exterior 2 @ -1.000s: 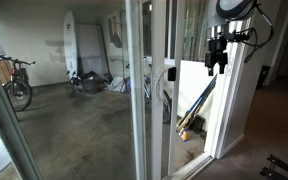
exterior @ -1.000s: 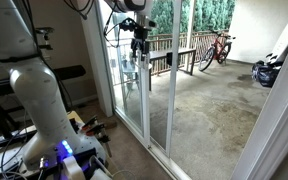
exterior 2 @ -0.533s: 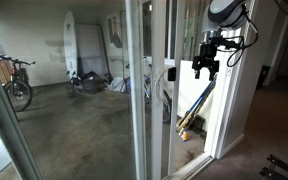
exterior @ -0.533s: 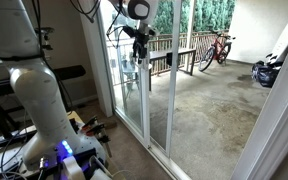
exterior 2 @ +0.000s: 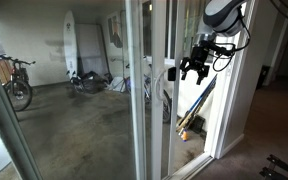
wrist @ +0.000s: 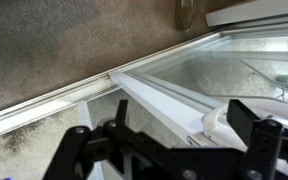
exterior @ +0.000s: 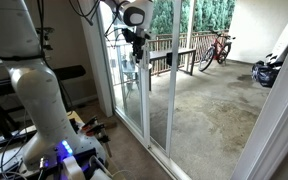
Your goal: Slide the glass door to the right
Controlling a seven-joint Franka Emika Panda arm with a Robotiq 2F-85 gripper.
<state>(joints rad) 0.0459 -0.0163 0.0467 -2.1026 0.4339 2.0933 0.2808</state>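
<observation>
The glass door [exterior: 147, 105] is a tall clear panel in a slim white frame, seen in both exterior views [exterior 2: 156, 120]. Its pale curved loop handle [exterior 2: 166, 88] sits on the upright. My gripper [exterior 2: 193, 69] is open and tilted towards the door at handle height, close to the upright [exterior: 136, 45]. In the wrist view the white frame [wrist: 159, 95] runs diagonally under the gripper [wrist: 169, 150]. The handle [wrist: 217, 121] runs beneath the right black finger [wrist: 259, 135] and out past it. The left finger [wrist: 79, 150] is apart from it. I cannot tell whether anything touches.
Beyond the glass is a concrete patio with a railing [exterior: 174, 55], a bicycle [exterior: 217, 48] and a dark bundle [exterior: 267, 70]. A surfboard [exterior 2: 71, 45] and another bike [exterior 2: 14, 82] stand outside. Long tools [exterior 2: 196, 108] lean by the door. The robot's base [exterior: 44, 100] stands indoors.
The gripper has moved down and towards the door upright, and has tilted so its fingers point at the handle. The door has not moved.
</observation>
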